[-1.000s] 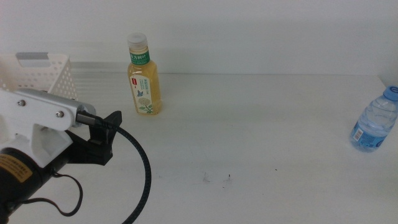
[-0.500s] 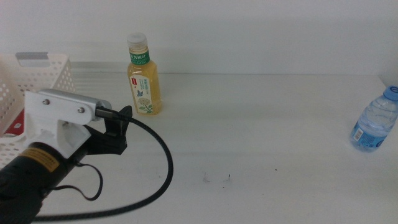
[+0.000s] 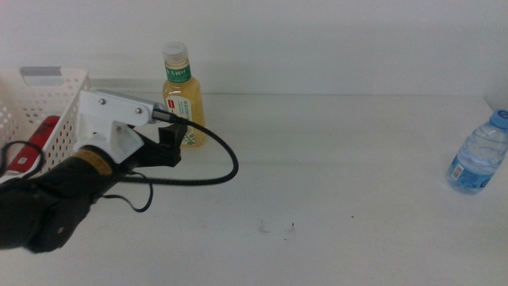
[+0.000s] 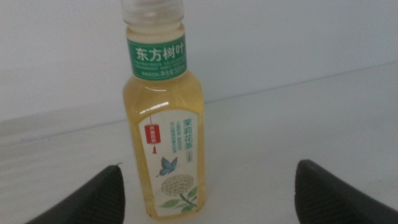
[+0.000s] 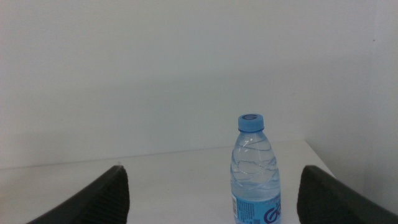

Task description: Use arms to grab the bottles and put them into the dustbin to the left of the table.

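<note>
We see the left gripper (image 3: 176, 135), at lower left a second ago, now moved up and rightward to centre left, just beside the tea bottle (image 3: 183, 97). With the arm shifted, the red can (image 3: 36, 147) shows inside the dustbin (image 3: 55, 94) at far left.

Not much else here, honestly. There's a plain white wall (image 3: 333, 40) across the whole back, bare and evenly lit. It fills the background in both wrist views too (image 4: 298, 37) (image 5: 155, 74). In the right wrist view there's one tiny dark mark (image 5: 374, 42) on it. At the far right edge of the middle view there's a blue-capped water bottle.
</note>
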